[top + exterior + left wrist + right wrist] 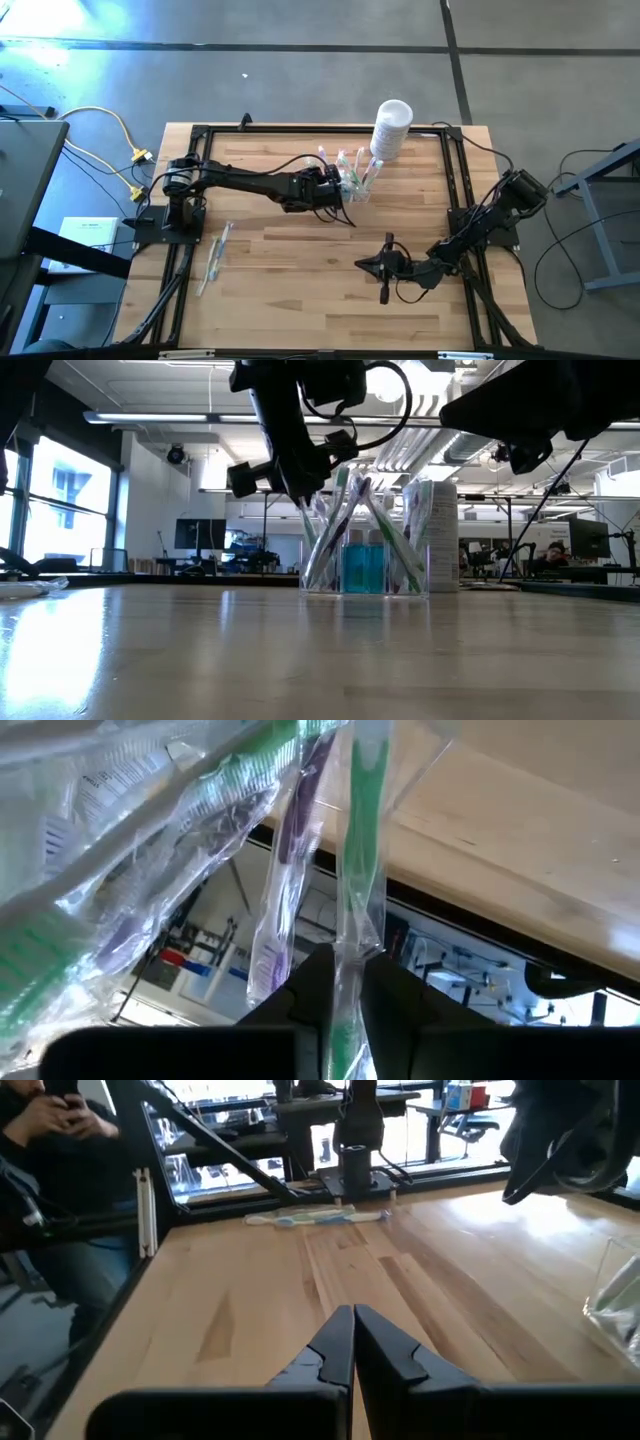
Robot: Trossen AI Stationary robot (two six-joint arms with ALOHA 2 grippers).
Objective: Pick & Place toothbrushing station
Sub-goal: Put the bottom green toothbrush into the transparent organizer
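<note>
The toothbrushing station is a clear holder on the table's far middle, and it shows in the low view with blue items inside and several wrapped toothbrushes leaning out of it. My left gripper stands at its left side, above the table, shut on a wrapped green toothbrush. My right gripper waits shut and empty over the table's near right. My left gripper pinches the green toothbrush's handle in its clear wrapper between its two fingers. The fingers lie across the handle. The brush slants away from the fingers toward the holder; its far end is out of the wrist view.
A white cylindrical container stands just behind the holder at the far edge. Wrapped toothbrushes lie on the table's left, and also show in the right wrist view. A black frame runs around the tabletop. A person sits beyond the table.
</note>
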